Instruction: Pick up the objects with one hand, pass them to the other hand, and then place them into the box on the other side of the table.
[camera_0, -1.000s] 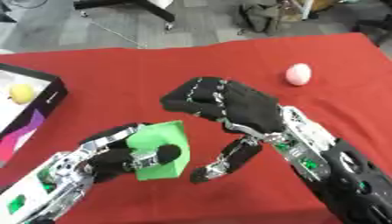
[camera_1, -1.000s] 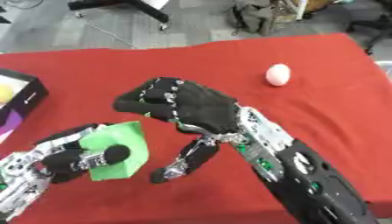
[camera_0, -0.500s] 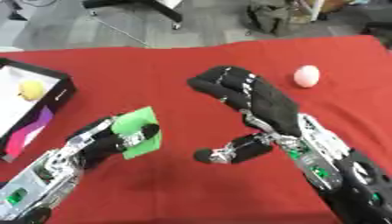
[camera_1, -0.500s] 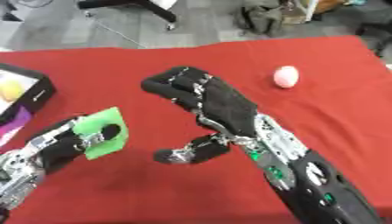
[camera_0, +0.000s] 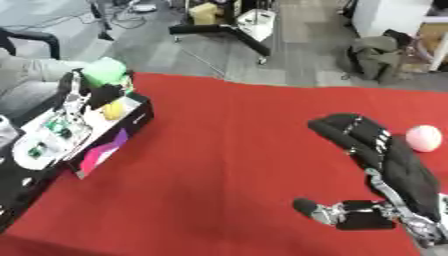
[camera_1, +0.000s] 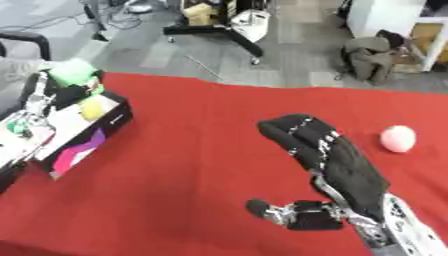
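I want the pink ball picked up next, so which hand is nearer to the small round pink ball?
Right. The right hand hovers open just left of the pink ball, while the left hand is across the table over the box, holding the green block.

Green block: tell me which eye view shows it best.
The left eye view. There the green block, held in the left robot hand above the box, sits well inside the picture. The right eye view shows the same block, but closer to the left edge and paler.
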